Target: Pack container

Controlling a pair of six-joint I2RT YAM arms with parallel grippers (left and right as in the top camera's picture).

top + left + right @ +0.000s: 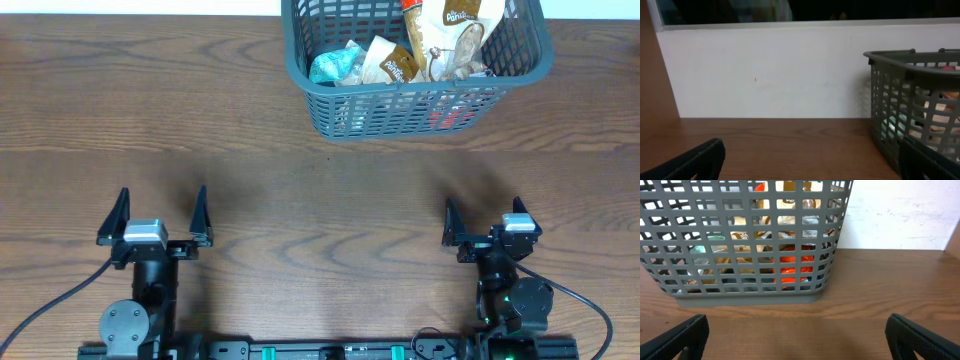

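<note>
Container (420, 95) lies crosswise, directly ahead of the right arm (512, 285), which is nearer it than the left arm (150, 275); both jaws spread, empty.

The overhead view looks straight down on the counter (300, 200), with the container (400, 112) at upper right. Both wrist views sit low and face the wall (765, 70): the right close to the container, the left catching its corner at frame right.
</note>
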